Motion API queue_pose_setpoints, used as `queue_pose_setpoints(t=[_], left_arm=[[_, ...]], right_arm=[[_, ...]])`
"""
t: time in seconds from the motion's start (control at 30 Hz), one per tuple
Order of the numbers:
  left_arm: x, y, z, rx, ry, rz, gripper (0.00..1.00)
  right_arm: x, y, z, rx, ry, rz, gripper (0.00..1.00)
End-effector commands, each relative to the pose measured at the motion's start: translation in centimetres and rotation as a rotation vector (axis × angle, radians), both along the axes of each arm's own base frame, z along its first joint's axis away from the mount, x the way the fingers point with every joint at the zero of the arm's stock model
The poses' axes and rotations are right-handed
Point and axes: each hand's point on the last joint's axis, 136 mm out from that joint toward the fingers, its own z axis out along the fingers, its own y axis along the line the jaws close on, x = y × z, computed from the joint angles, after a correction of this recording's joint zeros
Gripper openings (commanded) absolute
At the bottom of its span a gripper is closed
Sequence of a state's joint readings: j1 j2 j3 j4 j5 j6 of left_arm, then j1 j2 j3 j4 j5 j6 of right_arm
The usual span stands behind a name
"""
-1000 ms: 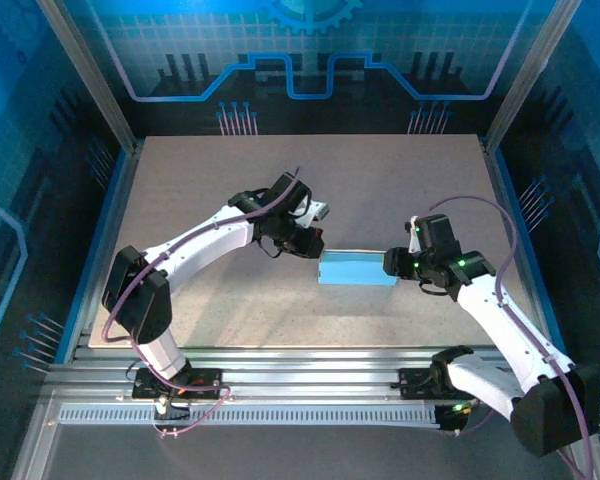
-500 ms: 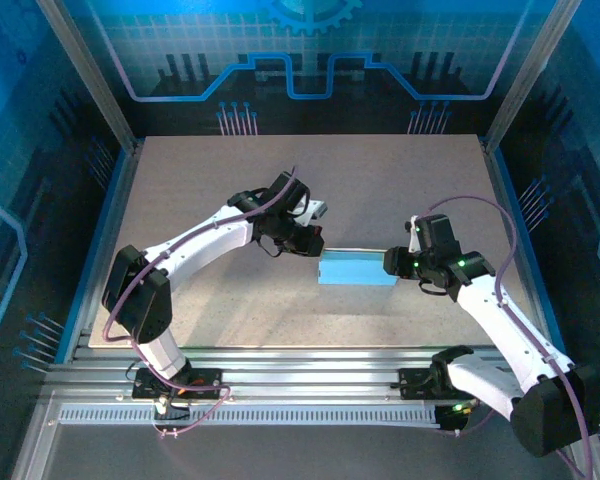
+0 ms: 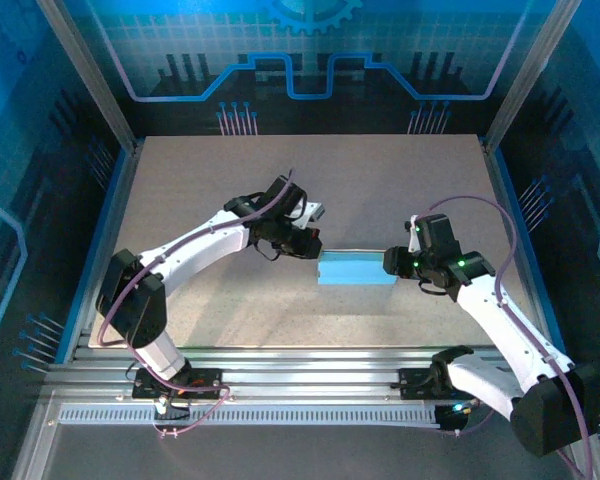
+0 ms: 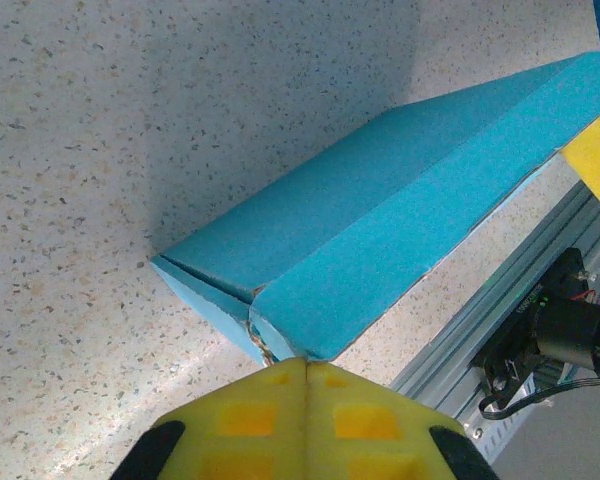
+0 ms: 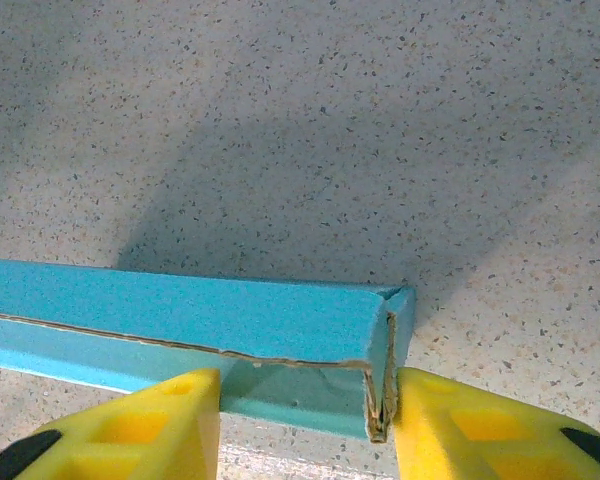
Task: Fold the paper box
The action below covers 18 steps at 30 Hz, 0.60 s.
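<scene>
**Two claws close in on a blue paper box**

From the top camera, the paper box (image 3: 357, 270) lies flat on the speckled worktop (image 3: 380, 180), folded into a low, long shape. The left claw (image 3: 316, 247) sits at the box's left end and the right claw (image 3: 390, 262) at its right end. The patterned backdrop behind the box carries no readable words.

At the left wrist, the left claw (image 4: 305, 368) is pinched fully together with nothing between its yellow pads. Its tip is at the box's (image 4: 380, 230) near corner, where two flaps overlap loosely; contact cannot be judged. The card looks thin and light, so it will likely slide on the smooth worktop (image 4: 130, 150) if pushed from one side alone. No label or print shows on it.

At the right wrist, the right claw (image 5: 305, 395) stands partly open and straddles the box's (image 5: 180, 305) end corner. One pad sits against the upright end flap. A raw seam runs along the side, not tucked flush. Thin card creases easily, so hold it by the stiffer folded ends, pressing gently.
</scene>
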State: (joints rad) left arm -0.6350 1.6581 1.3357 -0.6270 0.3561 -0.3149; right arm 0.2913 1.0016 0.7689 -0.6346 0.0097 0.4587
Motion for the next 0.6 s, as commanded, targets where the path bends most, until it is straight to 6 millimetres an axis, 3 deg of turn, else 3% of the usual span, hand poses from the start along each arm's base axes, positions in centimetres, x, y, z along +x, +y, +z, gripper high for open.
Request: queue_pose_setpoints(t=[0.0, 0.37, 0.57], left_arm=[[-0.8, 1.4, -1.3, 0.057, 0.023, 0.016, 0.00], [-1.0, 1.4, -1.1, 0.056, 0.010, 0.015, 0.01], [-0.3, 0.9, 0.7, 0.014, -0.044, 0.021, 0.21]], right_arm=[[-1.2, -0.5, -1.6, -0.024, 0.071, 0.004, 0.47], [-1.2, -0.5, -1.7, -0.026, 0.071, 0.004, 0.46], [-1.3, -0.5, -1.6, -0.025, 0.067, 0.006, 0.46]])
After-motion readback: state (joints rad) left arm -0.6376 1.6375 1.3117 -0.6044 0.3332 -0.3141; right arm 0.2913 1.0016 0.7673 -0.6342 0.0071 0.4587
